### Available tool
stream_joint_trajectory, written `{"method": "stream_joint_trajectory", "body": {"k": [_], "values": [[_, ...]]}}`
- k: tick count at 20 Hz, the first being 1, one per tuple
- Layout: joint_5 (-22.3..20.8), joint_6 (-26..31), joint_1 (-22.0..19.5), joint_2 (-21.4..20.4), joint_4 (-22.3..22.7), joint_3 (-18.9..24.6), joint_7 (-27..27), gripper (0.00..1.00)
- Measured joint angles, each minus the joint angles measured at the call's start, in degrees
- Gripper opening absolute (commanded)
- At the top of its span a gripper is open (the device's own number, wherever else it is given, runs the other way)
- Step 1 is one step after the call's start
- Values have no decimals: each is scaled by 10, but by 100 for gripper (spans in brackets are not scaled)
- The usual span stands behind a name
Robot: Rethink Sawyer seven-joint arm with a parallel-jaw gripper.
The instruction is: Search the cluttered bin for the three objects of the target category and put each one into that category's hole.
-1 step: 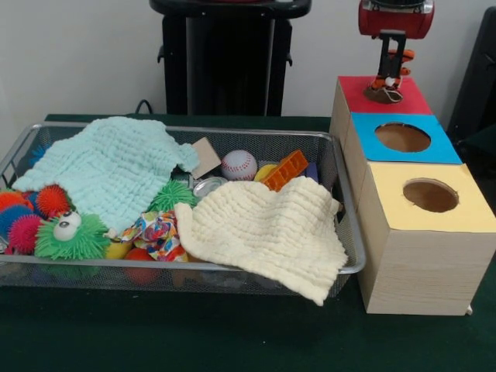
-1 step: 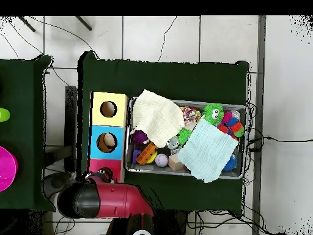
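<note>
Gripper (image 1: 391,77) over the red box (image 1: 415,97) at its hole, jaws closed on a small orange object (image 1: 403,56), likely for dropping in, well apart from the cluttered wire bin (image 1: 341,167).

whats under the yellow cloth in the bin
The yellow cloth drapes over the wire bin's near rim. At its edges a floral fabric toy, a tin can and an orange block show. Whatever lies beneath its middle is hidden.
</note>
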Motion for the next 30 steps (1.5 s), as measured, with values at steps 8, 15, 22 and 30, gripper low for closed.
{"method": "stream_joint_trajectory", "body": {"k": [8, 15, 22, 30], "values": [[0, 0, 5, 20, -3, -12, 0, 100], [0, 0, 13, 32, -9, -30, 0, 100], [0, 0, 13, 32, -19, -38, 0, 100], [0, 3, 9, 8, -25, -38, 0, 100]]}}
